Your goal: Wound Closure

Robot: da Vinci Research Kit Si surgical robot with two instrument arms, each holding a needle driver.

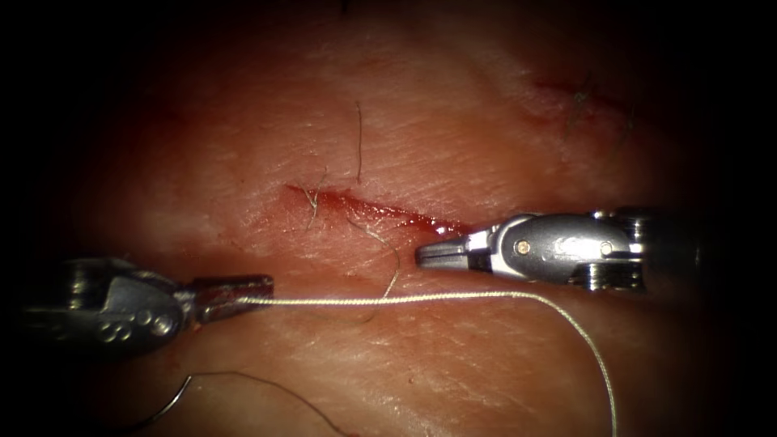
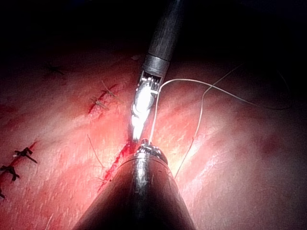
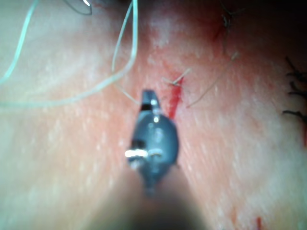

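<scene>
Both tools, left tool (image 1: 243,293) gripping thread (image 1: 421,299)

1. The tissue (image 1: 486,146) carries everything here, with its cut (image 1: 372,210) just off the right tool's tip (image 1: 433,255).
2. Thread (image 1: 421,299) lies across it from the left tool's jaws (image 1: 243,295), passing below the right tool.
3. Cut ends of thread (image 1: 358,142) lie beyond the cut.

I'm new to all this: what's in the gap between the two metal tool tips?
In the endoscope view, bare tissue and a thin cut end of thread lie between the left tool and the right tool. The white thread, held by the left tool, runs just below that gap.
</scene>
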